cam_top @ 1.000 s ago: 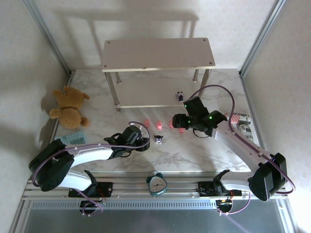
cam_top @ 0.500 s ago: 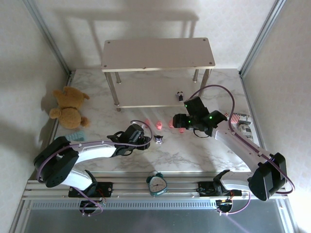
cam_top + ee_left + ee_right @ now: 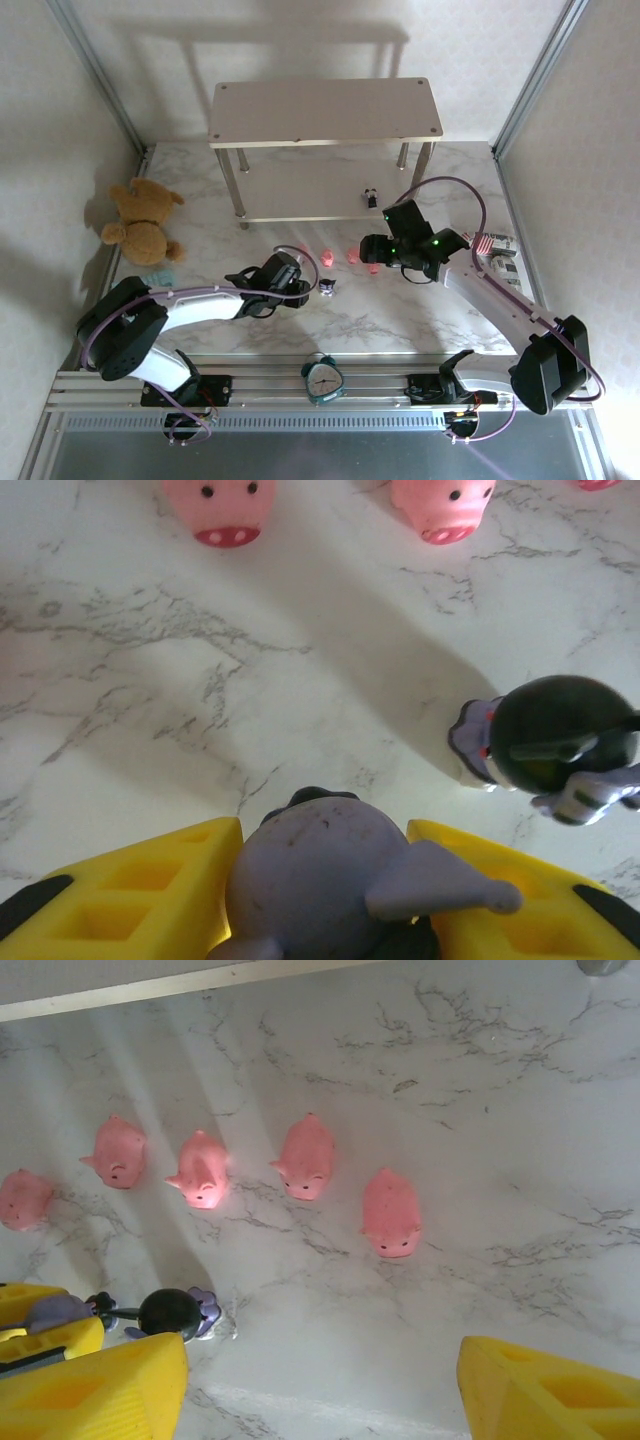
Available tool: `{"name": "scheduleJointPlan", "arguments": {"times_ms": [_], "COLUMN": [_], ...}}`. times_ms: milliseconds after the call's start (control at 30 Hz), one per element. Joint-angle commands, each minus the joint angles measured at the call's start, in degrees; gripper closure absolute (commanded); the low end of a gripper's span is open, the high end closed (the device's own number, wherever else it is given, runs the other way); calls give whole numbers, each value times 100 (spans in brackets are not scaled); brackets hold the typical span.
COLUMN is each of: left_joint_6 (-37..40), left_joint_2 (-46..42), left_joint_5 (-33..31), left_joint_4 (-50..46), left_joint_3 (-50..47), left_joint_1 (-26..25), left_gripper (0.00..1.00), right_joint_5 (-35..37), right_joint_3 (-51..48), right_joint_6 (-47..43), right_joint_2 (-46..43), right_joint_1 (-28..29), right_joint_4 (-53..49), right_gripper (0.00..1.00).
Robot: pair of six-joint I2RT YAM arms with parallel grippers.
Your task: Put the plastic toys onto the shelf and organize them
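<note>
**Item 1. Left claw**: yellow fingers pressed to both sides of a purple figurine, so it appears clamped on it. A limb of the figure lies over the right finger. I cannot tell whether the figure is clear of the worktop.
- Risk: the hold is on a rounded body, so the figure could twist or squirt out when raised.

**Item 2. Dark figurine**: stands just beside that claw's right finger.
- Risk: it could be knocked over if the claw swings sideways before rising.

**Item 3. Pink pigs**: five in a loose row on the worktop, beyond the figurines and short of the shelf.
- Risk: a low carry toward the shelf could sweep them.

**Item 4. Right claw**: fingers wide apart and holding nothing, hovering near the pigs.
- Risk: both arms converge here, so they could collide.

**Item 5. Third figurine**: on the shelf's lower board.
- Risk: it could be toppled when another toy is set down next to it.
</note>
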Motion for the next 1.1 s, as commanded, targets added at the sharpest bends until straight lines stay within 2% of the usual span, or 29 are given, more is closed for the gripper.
{"name": "scheduleJointPlan", "arguments": {"times_ms": [0, 233, 433, 700, 900, 1067], "left_joint_6": [292, 855, 1589, 2474, 2746, 2826], "left_joint_2": [4, -103, 232, 1324, 2111, 2478], "left_joint_5": [-202, -271, -113, 488, 787, 978], "left_joint_4": [-643, -1036, -1268, -1465, -1549, -1442], "left_joint_3": [443, 1098, 1918, 3349, 4213, 4538], "left_joint_1": [-32, 283, 787, 1385, 1572, 1696], "left_gripper": [79, 79, 78, 78, 79, 79], "right_joint_5": [-28, -37, -65, -105, -87, -75], "right_joint_3": [-82, -76, 4, 272, 534, 735], "right_joint_6": [-27, -69, -87, -131, -152, -163], "right_joint_2": [-145, -127, -19, 315, 585, 846], "right_joint_1": [-37, -57, -67, -80, -90, -109], "right_joint_4": [34, 52, 83, 58, 45, 43], "right_gripper": [28, 28, 28, 28, 28, 28]}}
